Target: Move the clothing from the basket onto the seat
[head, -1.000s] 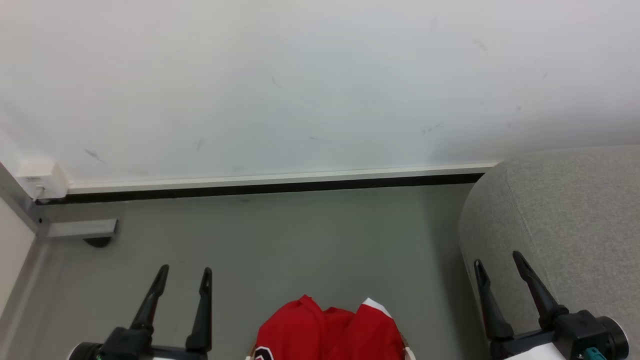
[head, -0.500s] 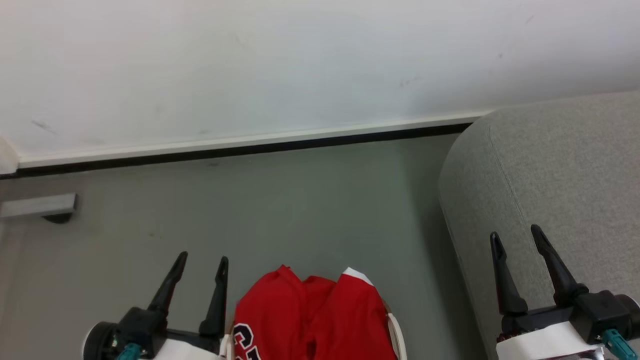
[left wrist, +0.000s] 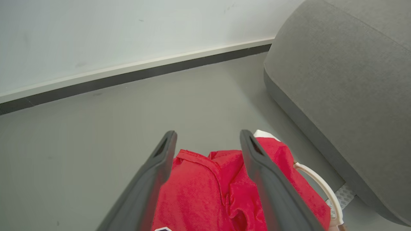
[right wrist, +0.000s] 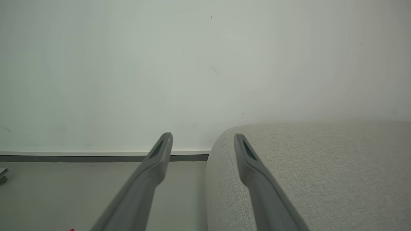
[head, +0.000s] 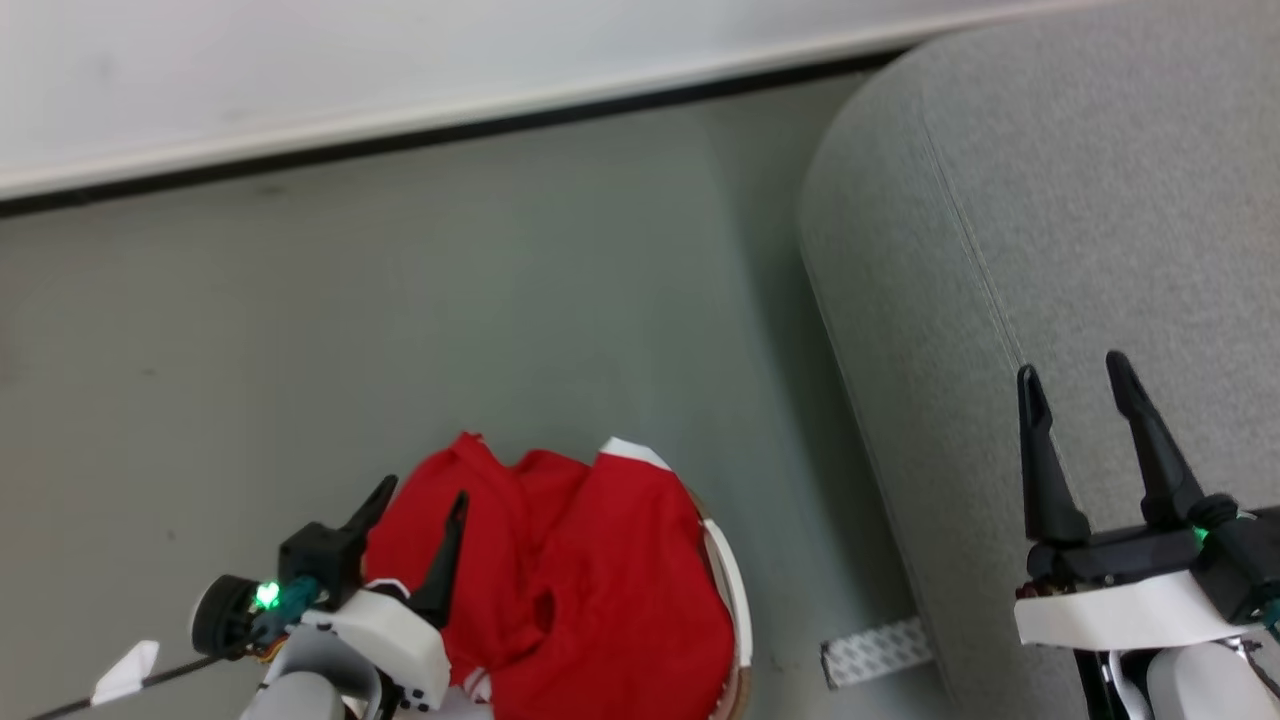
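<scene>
Looking ahead, you have bare floor [head: 400,300] between basket [head: 733,590] rim and seat [head: 1050,200] edge; clothing [head: 590,580] lies below your spread left gripper [head: 425,490]; right gripper [head: 1070,363] spread, empty.

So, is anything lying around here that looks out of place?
One thing: a white patterned strip lies on the grey floor at the foot of the sofa seat, beside the laundry basket. It looks like a stray scrap.

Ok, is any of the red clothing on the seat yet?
No, the clothing is heaped in the basket on the floor, beside the grey seat and apart from it.
</scene>
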